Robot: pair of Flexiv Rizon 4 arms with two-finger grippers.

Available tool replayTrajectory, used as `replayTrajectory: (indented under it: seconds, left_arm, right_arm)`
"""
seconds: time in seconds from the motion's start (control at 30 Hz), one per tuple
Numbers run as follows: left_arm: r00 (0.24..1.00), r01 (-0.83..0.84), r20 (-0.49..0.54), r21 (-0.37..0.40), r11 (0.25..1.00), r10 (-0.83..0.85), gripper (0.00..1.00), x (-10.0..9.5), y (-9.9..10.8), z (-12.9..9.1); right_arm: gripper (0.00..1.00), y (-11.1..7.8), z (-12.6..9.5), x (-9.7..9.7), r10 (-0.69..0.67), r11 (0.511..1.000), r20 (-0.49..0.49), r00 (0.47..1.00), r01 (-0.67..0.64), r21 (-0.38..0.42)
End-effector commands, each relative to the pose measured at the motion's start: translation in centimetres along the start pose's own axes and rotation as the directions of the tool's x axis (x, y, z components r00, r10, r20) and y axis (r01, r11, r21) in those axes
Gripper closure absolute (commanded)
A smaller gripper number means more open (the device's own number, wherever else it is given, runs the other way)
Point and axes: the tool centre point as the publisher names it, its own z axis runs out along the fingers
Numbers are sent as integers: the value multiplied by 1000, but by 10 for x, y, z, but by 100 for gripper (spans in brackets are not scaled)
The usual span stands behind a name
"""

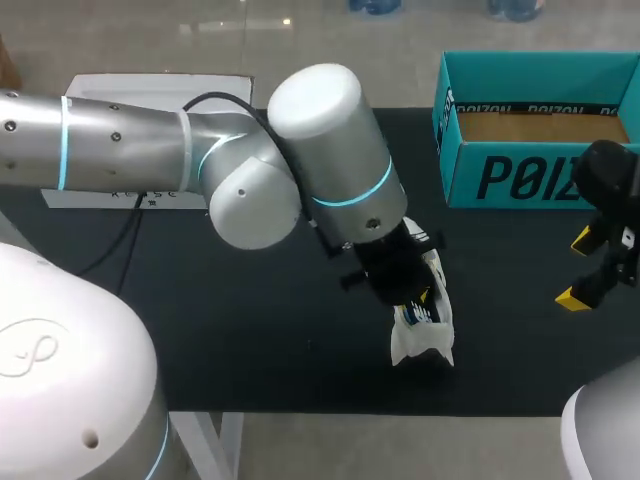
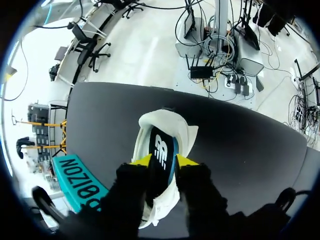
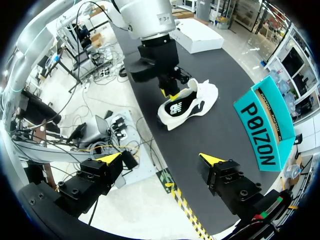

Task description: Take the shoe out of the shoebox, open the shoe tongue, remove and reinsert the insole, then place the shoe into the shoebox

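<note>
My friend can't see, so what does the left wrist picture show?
The left tool's two yellow tips are apart, on either side of the dark middle part of a white shoe. The shoe lies on a black table, with a teal shoebox off to one side of the tool.

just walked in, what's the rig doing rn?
The left gripper is down on the white shoe, which lies on the black mat outside the teal shoebox; whether it grips anything is unclear. The right gripper hangs open and empty near the shoebox.
</note>
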Motion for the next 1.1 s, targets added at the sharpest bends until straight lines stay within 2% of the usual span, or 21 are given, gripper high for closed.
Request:
replayTrajectory:
  seconds: [0.03, 0.3, 0.97, 1.1]
  left_arm:
    - [999, 1, -33, 14, 1000, -1, 100, -4, 4, 6]
    - [989, 2, -148, 27, 1000, 2, 100, 9, 6, 18]
    - [966, -42, -253, 59, 997, 56, 100, 12, -7, 37]
    - [970, -38, -238, 48, 998, 48, 100, 5, -2, 30]
  right_arm:
    - [0, 4, 0, -2, 1, 1000, -6, 1000, -1, 9]
    - [0, 4, 0, -2, 1, 1000, -6, 1000, -1, 9]
    - [0, 4, 0, -2, 1, 1000, -6, 1000, -1, 9]
    - [0, 4, 0, -2, 1, 1000, -6, 1000, -1, 9]
